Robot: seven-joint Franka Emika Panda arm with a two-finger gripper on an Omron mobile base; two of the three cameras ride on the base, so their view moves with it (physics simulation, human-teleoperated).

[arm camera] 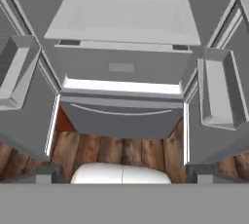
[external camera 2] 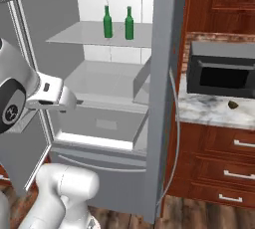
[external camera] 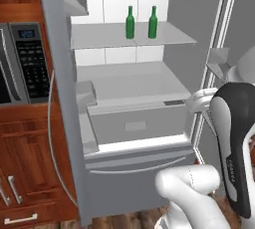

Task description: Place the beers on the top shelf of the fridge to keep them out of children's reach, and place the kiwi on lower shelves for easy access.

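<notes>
The tall grey fridge (external camera: 60, 98) stands with its doors wide open; two small green glass bottles, the beers (external camera: 130, 23), stand upright side by side on the thin pale grey top shelf (external camera: 99, 36), a small gap between them; below it lies a wide pale lower shelf (external camera: 124, 81), bare, above the white-fronted drawer (external camera: 137, 123); the small oval brownish-green kiwi (external camera 2: 232, 104) sits on the marbled counter (external camera 2: 209, 113), just in front of the black oven (external camera 2: 221, 76), well apart from the fridge; the robot's gripper (arm camera: 124, 172) hangs in front of the fridge, its two dark fingers spread as wide as they go, holding nothing.
</notes>
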